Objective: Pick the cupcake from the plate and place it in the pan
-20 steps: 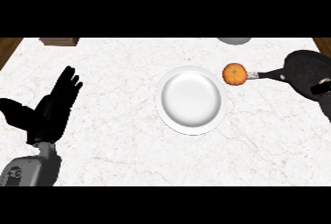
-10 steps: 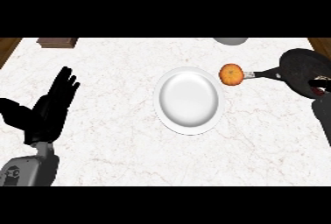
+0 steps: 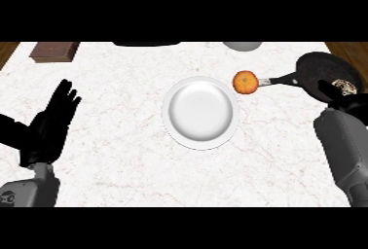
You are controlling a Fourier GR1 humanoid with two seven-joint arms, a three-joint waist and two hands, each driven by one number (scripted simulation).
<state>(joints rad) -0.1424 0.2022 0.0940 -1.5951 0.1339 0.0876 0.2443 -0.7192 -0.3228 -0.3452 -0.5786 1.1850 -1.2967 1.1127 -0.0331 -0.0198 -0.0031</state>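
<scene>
Nearest, at the lower left, the grey left forearm is seen rising from the bottom edge, and its black left hand (image 3: 45,127) is held open near the counter's left side, fingers straight and spread, pointing up the view. At the lower right the grey right forearm (image 3: 347,146) is seen; the black right hand (image 3: 348,95) is shown over the black round pan (image 3: 321,71), and whether its fingers are spread or curled cannot be told. In the middle of the white marbled counter (image 3: 115,160) a white round plate (image 3: 200,112) is laid, bare. Beyond its upper right rim, the small orange cupcake (image 3: 246,81) is seen off the plate, just at the tip of the pan's handle, outside the pan. Farthest, a brown rectangular block (image 3: 54,51) and a grey rounded object (image 3: 242,45) are found along the counter's back edge.
</scene>
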